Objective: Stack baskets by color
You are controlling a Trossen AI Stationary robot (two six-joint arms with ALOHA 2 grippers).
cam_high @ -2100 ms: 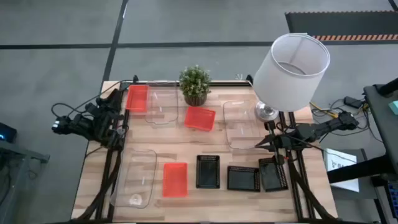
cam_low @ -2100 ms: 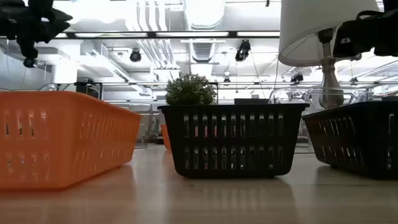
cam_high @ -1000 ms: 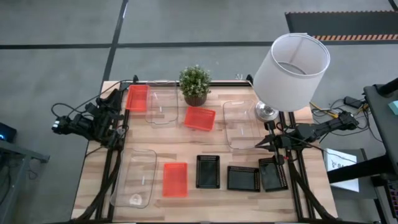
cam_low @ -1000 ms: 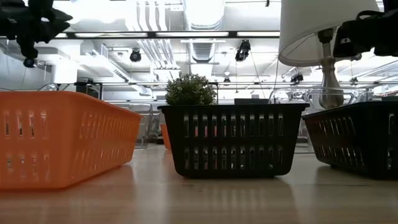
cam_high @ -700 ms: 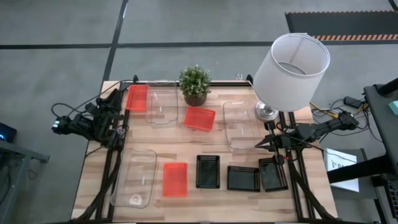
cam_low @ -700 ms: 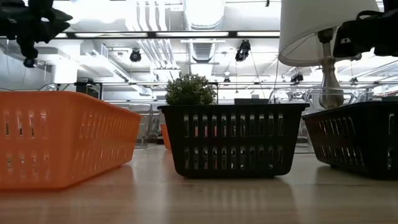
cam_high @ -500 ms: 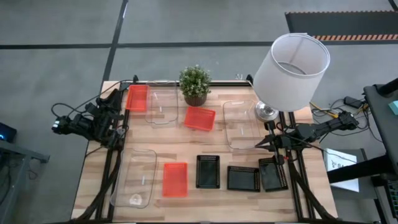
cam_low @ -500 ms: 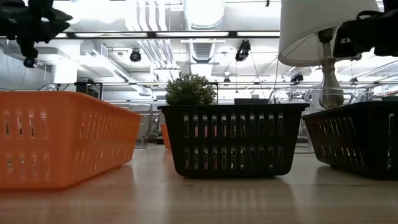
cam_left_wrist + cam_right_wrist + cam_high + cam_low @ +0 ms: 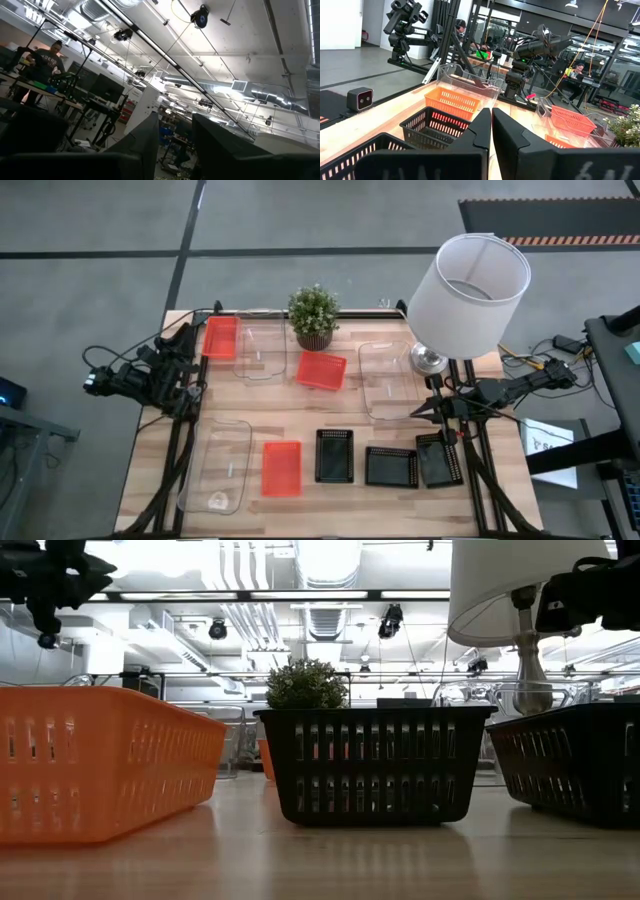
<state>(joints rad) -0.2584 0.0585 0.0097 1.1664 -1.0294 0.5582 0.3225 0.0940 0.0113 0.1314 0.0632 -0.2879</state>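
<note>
Three red-orange baskets point(image 9: 221, 337) point(image 9: 322, 370) point(image 9: 282, 468), three clear baskets point(image 9: 261, 350) point(image 9: 388, 380) point(image 9: 218, 465) and three black perforated baskets point(image 9: 334, 455) point(image 9: 391, 466) point(image 9: 438, 460) rest separately, bottoms down, on the wooden table point(image 9: 300, 415). My left gripper point(image 9: 186, 342) hangs over the table's left edge, tipped upward and open, with only the room's far desks between its fingers point(image 9: 175, 145). My right gripper point(image 9: 420, 414) is shut and level above the right side, beside the near end of a clear basket, with nothing in it point(image 9: 491, 131).
A potted green plant point(image 9: 314, 316) stands at the far middle of the table. A lamp with a white shade point(image 9: 470, 292) rises at the far right, above my right arm. The middle strip of the table between the far and near rows is bare wood.
</note>
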